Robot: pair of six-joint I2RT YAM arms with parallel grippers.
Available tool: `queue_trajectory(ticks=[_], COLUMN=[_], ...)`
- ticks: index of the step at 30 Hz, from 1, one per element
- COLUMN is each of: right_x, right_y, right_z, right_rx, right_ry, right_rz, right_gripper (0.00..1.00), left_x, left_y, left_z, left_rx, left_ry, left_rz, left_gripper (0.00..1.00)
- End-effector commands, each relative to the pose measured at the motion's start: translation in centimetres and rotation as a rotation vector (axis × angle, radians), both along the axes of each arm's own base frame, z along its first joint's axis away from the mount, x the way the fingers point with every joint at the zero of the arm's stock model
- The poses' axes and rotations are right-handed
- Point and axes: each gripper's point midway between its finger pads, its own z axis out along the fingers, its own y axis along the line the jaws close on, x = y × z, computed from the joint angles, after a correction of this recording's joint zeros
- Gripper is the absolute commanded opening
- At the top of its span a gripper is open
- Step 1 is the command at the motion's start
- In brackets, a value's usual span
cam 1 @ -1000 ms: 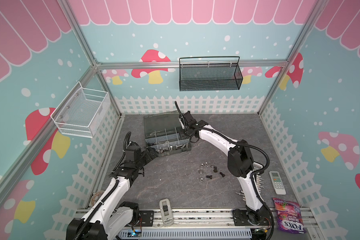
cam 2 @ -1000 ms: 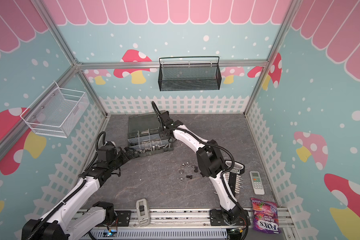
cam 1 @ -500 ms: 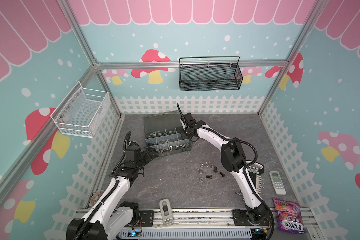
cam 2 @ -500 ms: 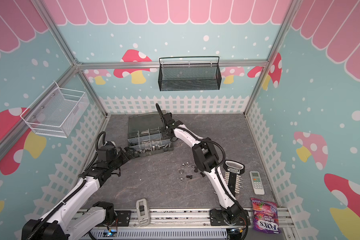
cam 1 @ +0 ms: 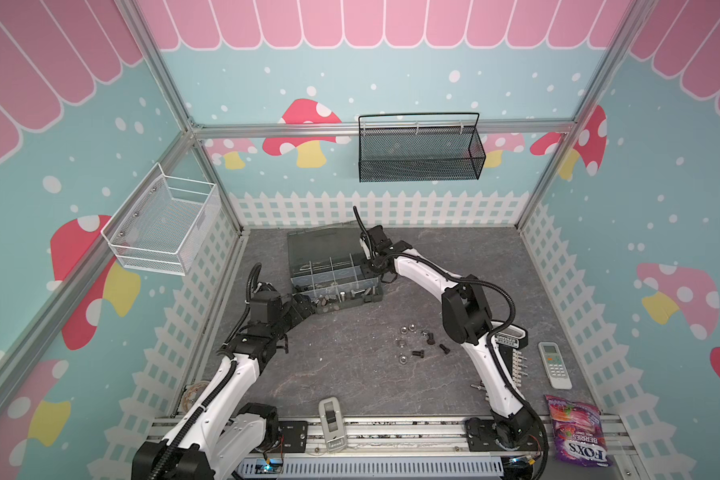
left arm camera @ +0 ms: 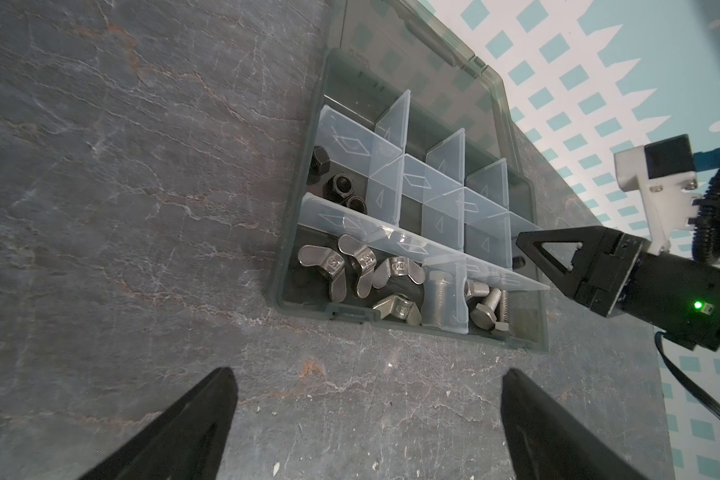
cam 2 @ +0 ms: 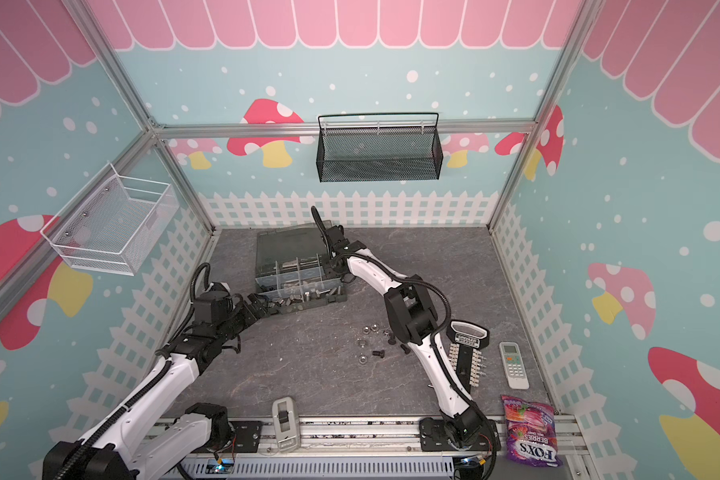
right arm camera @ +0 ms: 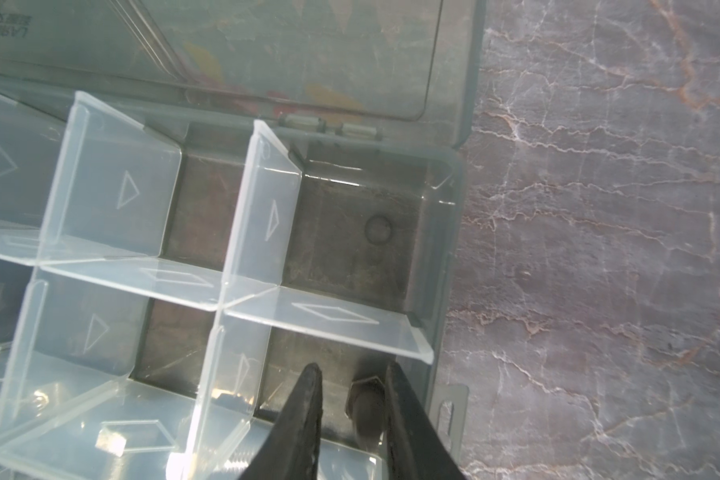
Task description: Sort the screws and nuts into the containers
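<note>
The dark grey organizer box (cam 1: 377,291) (cam 2: 344,297) lies open, its containers split by pale dividers. My right gripper (right arm camera: 352,368) (cam 1: 368,266) hangs open over the box's far right end. A black screw (right arm camera: 366,403) lies below its fingers, held by neither, in a compartment. My left gripper (left arm camera: 368,372) (cam 1: 308,305) stands wide open and empty on the table before the box's near left corner. Inside lie silver wing nuts (left arm camera: 360,274), silver screws (left arm camera: 487,307) and black nuts (left arm camera: 344,193). Loose black screws (cam 1: 417,353) and silver nuts (cam 1: 404,330) lie on the table.
A white remote (cam 1: 554,365), a terminal strip (cam 1: 516,361) and a purple candy bag (cam 1: 576,430) lie at the right front. A grey device (cam 1: 331,422) sits on the front rail. A black mesh basket (cam 1: 418,149) and a white wire basket (cam 1: 163,226) hang on the walls.
My right gripper's jaws have parted over the box, and the black screw now lies in the compartment below them. Its elbow has swung slightly left. The left arm has not moved.
</note>
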Motion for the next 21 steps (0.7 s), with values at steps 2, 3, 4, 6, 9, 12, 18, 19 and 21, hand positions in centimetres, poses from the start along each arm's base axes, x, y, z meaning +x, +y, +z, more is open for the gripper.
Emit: queue_trajectory(ticks=[2,3,4,6,9,12,18,19,21], right_x=[-0.3,-0.7,-1.0,-1.8,-3.4,-5.6,-11.3,-12.2,-14.4], right_y=[-1.1,-1.4,-1.6,-2.4,-3.7,-5.8,-11.2,-12.0,-13.9], right_z=[5.5,5.9,6.3,6.7,6.8,6.7,5.7,5.3,4.4], right_rx=[0.007,0.006,0.007,0.008,0.005,-0.009,-0.067,-0.079,-0.105], right_ry=[-0.072,-0.073,-0.075,-0.073,-0.060,-0.039,0.014,0.030,0.073], right_rz=[-0.011,-0.015,-0.019,-0.034,-0.059,-0.096,-0.192,-0.208,-0.241], right_gripper=[0.29,0.29,0.29,0.29,0.29,0.29,0.30,0.30,0.30], left_x=[-0.2,-0.2,-0.2,-0.2,-0.3,-0.3,-0.3,-0.2,-0.1], left_y=[0.7,0.7,0.6,0.6,0.6,0.6,0.6,0.6,0.5], left_z=[0.1,0.1,0.1,0.1,0.1,0.1,0.1,0.1,0.0], left_rx=[0.008,0.008,0.007,0.006,0.004,0.003,0.006,0.006,0.002], left_ry=[-0.005,-0.003,-0.003,-0.002,-0.003,-0.005,-0.007,-0.007,-0.005], left_rz=[0.029,0.029,0.028,0.028,0.026,0.026,0.028,0.026,0.021], left_gripper=[1.00,1.00,1.00,1.00,1.00,1.00,1.00,1.00,1.00])
